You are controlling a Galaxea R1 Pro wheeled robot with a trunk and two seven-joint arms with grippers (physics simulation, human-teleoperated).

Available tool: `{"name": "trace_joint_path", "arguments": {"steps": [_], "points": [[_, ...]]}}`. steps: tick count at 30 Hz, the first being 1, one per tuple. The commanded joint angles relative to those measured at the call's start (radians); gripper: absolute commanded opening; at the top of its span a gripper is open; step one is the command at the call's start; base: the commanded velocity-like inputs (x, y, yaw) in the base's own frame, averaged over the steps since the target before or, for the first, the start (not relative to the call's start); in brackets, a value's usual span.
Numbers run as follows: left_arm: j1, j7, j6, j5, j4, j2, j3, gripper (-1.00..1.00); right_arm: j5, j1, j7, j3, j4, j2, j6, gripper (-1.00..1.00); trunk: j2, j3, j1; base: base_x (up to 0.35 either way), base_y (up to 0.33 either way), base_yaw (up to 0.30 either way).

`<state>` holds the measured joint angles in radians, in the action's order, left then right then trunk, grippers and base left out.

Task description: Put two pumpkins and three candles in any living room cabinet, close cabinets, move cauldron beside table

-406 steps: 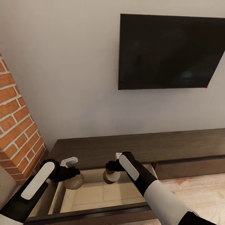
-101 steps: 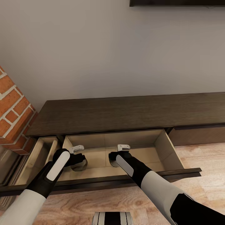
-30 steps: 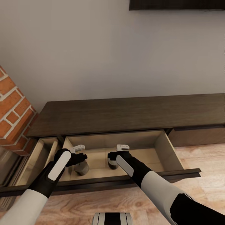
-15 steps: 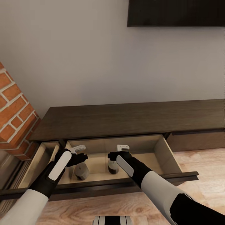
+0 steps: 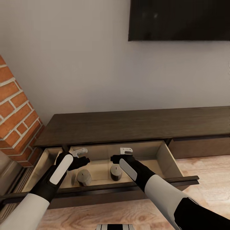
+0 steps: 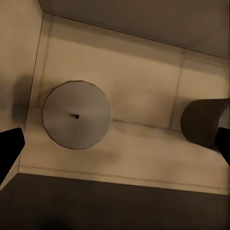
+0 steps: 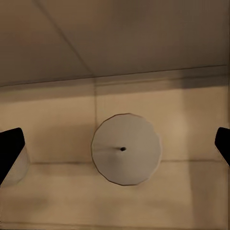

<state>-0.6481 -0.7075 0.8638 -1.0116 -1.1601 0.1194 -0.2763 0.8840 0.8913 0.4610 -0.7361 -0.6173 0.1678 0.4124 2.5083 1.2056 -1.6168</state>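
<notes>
Two candles [image 5: 84, 177] amid seemingly open drawer [image 5: 159, 156] floor

The cabinet [image 5: 127, 123] across the middle of the head view is dark brown with a faint wood grain; its open drawer [image 5: 166, 156] has a pale tan interior. Two candles stand in it, the left candle [image 5: 84, 177] and the right candle [image 5: 116, 172], both dull grey-brown with lighter grey tops and a small dark wick dot, as seen from each wrist. The wall [image 5: 80, 64] is plain light grey. At upper right the television [image 5: 179, 19] is flat black. At left the brick column [image 5: 16, 111] is orange-red with whitish mortar lines. The floor [image 5: 207, 172] at lower right is light wood-grained beige. The left end effector [image 5: 80, 156] and right end effector [image 5: 119, 155] are black with white brackets; both arms are black with white panels.
</notes>
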Motion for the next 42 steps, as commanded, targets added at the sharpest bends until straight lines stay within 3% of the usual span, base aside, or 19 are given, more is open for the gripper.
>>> {"name": "trace_joint_path", "arguments": {"steps": [1, 37, 42], "points": [[-0.001, -0.01, 0.0, -0.01, -0.001, 0.001, -0.003, 1.0, 0.007, 0.001, 0.008, -0.005, -0.001, -0.001, 0.001, 1.0, 0.0, -0.003, 0.001, -0.001, 0.0, 0.0], [-0.001, -0.01, 0.0, -0.013, -0.001, 0.0, -0.001, 1.0, 0.009, 0.001, 0.008, -0.005, -0.001, 0.0, -0.021, 1.0, -0.008, -0.142, 0.017, -0.051, 0.012, 0.0], [-0.001, -0.01, 0.0, -0.013, -0.001, 0.0, -0.002, 1.0, 0.009, 0.001, 0.008, -0.005, -0.001, -0.001, -0.022, 1.0, -0.043, -0.158, 0.036, -0.265, 0.119, 0.0]]}}
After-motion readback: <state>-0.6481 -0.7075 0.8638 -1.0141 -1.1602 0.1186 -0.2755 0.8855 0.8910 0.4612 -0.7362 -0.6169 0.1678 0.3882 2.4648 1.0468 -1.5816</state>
